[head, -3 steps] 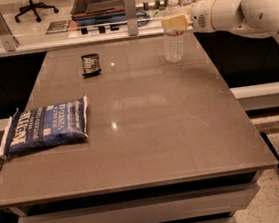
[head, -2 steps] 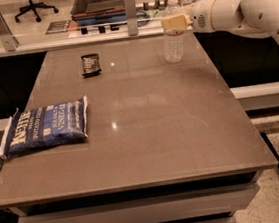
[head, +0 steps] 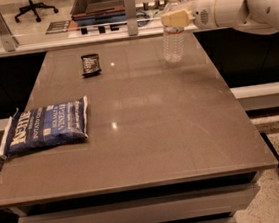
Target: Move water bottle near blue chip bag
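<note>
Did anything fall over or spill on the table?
Nothing spilled. The water bottle stands upright at the far right of the table, with the gripper at its neck. The small black packet lies flat. Only the blue chip bag looks a bit odd: one end sticks out past the table edge.

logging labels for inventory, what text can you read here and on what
"KETTLE" and "SEA SALT VINEGAR": on the blue chip bag.
Label on the water bottle: too blurred to read.
Print on the small black packet: too small to read.
On the tool, at the water bottle's top: none seen.
</note>
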Controlling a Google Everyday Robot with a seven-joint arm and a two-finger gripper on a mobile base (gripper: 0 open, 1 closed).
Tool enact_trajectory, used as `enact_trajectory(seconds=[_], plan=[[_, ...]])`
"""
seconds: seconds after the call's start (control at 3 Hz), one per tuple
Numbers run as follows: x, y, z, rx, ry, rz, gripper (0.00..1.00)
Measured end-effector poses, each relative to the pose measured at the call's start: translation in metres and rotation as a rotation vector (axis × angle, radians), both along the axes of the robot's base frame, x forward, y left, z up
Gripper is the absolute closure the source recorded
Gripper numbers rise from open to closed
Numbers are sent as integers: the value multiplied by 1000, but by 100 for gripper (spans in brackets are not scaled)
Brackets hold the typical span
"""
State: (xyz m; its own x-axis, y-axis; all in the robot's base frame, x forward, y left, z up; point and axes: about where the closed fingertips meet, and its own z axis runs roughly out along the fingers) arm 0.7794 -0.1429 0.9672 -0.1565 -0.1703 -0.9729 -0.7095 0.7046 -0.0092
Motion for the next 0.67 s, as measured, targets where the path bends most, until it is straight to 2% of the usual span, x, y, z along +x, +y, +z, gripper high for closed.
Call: enact_trajectory(seconds=[0.33,0.67], plan=[[-23,5,14,11,-8,-8,100],[-53,23,26,13,-39,-8,100]])
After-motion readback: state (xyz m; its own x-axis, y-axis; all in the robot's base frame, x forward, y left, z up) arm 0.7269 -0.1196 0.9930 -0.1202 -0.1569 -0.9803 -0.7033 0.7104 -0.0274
